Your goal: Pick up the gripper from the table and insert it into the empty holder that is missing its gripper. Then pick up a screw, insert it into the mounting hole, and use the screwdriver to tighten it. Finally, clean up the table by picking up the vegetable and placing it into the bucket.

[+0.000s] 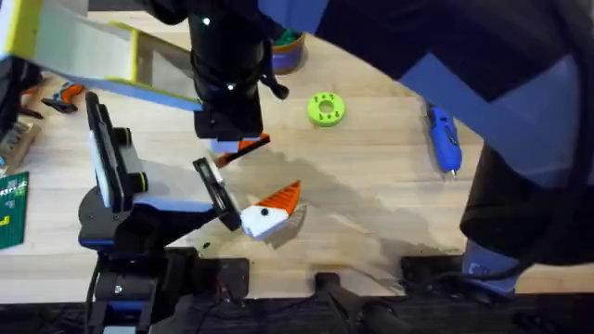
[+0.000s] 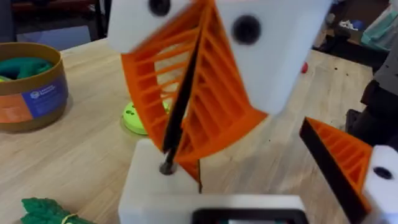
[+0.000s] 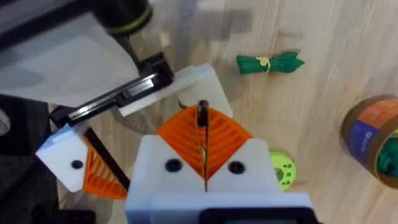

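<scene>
My left gripper (image 1: pixel 269 176) lies open on the table. One finger carries an orange wedge (image 2: pixel 345 158). The other is the white holder (image 2: pixel 155 186) with an orange wedge in it too, also seen as a white block (image 3: pixel 199 81). My right gripper (image 3: pixel 202 118) points down onto that holder, shut on a small dark screw (image 2: pixel 166 167) at its tips. A sliver of orange shows beside the tip; it is the wedge in that holder. The blue screwdriver (image 1: pixel 444 139) lies at the right. The green vegetable (image 3: pixel 270 62) lies on the wood, apart from the bucket (image 3: pixel 373 137).
A lime-green disc (image 1: pixel 325 109) lies behind the grippers. The bucket (image 2: pixel 31 87) holds something teal. A yellow-and-white frame (image 1: pixel 93 51) and red-handled pliers (image 1: pixel 60 96) sit at the far left, a green card (image 1: pixel 11 209) at the left edge.
</scene>
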